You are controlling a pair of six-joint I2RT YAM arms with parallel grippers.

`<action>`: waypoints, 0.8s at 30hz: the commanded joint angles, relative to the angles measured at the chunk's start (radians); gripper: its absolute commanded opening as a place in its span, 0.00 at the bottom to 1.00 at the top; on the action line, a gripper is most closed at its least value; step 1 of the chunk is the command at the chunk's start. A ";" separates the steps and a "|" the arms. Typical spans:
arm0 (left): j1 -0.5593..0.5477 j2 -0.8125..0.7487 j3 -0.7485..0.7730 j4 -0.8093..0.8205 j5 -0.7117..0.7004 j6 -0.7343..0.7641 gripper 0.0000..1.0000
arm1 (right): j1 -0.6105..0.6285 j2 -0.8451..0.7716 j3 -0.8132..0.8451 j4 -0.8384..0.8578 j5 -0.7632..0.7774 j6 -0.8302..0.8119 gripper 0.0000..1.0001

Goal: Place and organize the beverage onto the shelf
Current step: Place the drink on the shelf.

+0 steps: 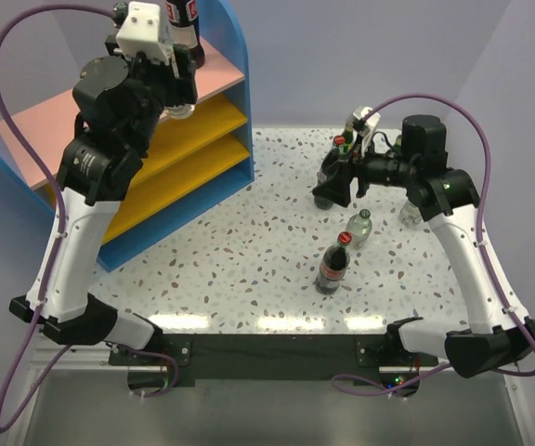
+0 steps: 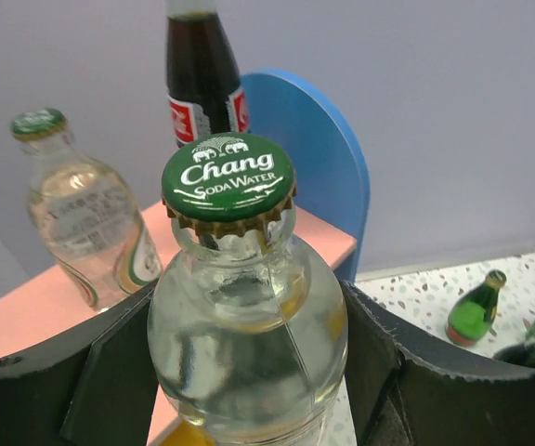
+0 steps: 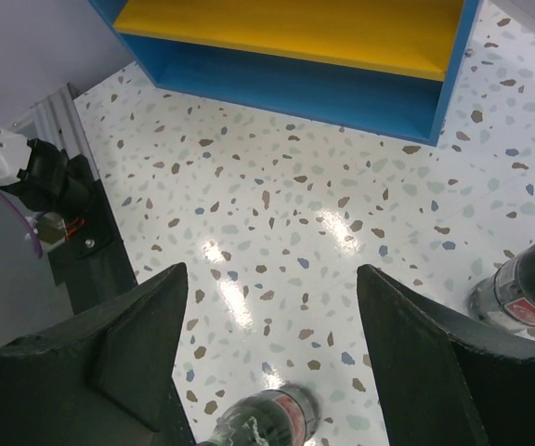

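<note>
- Clear bottle [image 2: 249, 316] with a green crown cap [image 2: 228, 177] stands upright in the middle of my left wrist view. It is clamped in my left claw [image 2: 249, 381], with a dark finger [image 2: 119, 372] pressed against each side of its body.
- From above, that claw is in the upper left of the frame, holding the bottle high beside the shelf [image 1: 235, 56], near the right end of the pink top board [image 1: 45, 125]. I cannot tell whether the bottle's base touches the board.
- On the pink board a second clear bottle [image 2: 82, 232] with a green cap stands upright to the left of the one I hold, apart from it.
- Behind the cap a tall cola bottle [image 2: 202, 84] with a red and white label stands close to the rounded blue side panel [image 2: 314, 158].
- Two yellow boards [image 1: 202, 121] lie under the pink one, between the blue sides.
- My right claw [image 3: 269, 279] is spread wide and grips nothing. The speckled table [image 1: 249, 251] and part of a cola bottle show between its fingers.
- A near cola bottle [image 3: 267, 418] sits at the bottom edge of the right wrist view, seen through the gap and apart from both fingers.
- A far cola bottle [image 3: 528, 288] shows at the right edge of that view, outside the right finger.
- In the overhead view a front cola bottle [image 1: 334, 265] stands right of centre, with a small clear bottle [image 1: 360, 226] just behind it.
- A green bottle [image 2: 476, 311] stands on the table at the lower right of my left wrist view.
</note>
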State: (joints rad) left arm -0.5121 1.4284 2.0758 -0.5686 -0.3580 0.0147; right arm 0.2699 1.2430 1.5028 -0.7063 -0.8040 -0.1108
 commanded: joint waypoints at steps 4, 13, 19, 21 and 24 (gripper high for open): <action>0.116 0.053 0.216 0.130 0.005 -0.042 0.00 | -0.006 0.001 0.016 0.031 -0.026 0.026 0.77; 0.230 0.107 0.207 0.124 0.085 -0.099 0.00 | -0.006 -0.005 0.005 0.033 -0.026 0.030 0.77; 0.248 0.127 0.204 0.119 0.108 -0.107 0.00 | -0.005 -0.007 -0.004 0.034 -0.027 0.031 0.77; 0.253 0.129 0.190 0.119 0.108 -0.107 0.00 | -0.006 -0.005 -0.006 0.036 -0.026 0.033 0.77; 0.259 0.127 0.178 0.121 0.105 -0.102 0.00 | -0.006 -0.005 -0.004 0.036 -0.027 0.033 0.77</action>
State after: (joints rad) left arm -0.2703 1.5955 2.2269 -0.6220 -0.2642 -0.0696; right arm 0.2680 1.2434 1.5024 -0.7059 -0.8047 -0.0948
